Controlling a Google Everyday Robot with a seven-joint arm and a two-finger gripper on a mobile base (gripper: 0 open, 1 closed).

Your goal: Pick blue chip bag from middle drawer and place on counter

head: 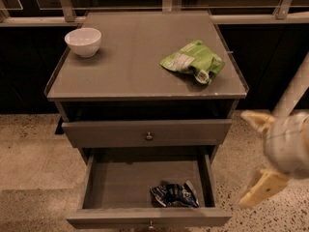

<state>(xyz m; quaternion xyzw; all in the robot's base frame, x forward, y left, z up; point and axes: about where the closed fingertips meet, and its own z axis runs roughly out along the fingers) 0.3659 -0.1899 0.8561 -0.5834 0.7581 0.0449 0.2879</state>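
Camera view: the gripper (259, 154) is held right of the middle drawer (125, 185), fingers spread wide with nothing between them.
The blue chip bag (175, 195) is seen in that drawer's front right. Above the drawer, the counter (130, 66) is occupied by a white bowl (83, 41) and a green bag (193, 62). Speckled floor (29, 149) is seen either side of the drawer.

The crumpled blue chip bag (175, 195) lies at five o'clock in the open middle drawer (125, 182), the spread tool (245, 158) at its three o'clock.
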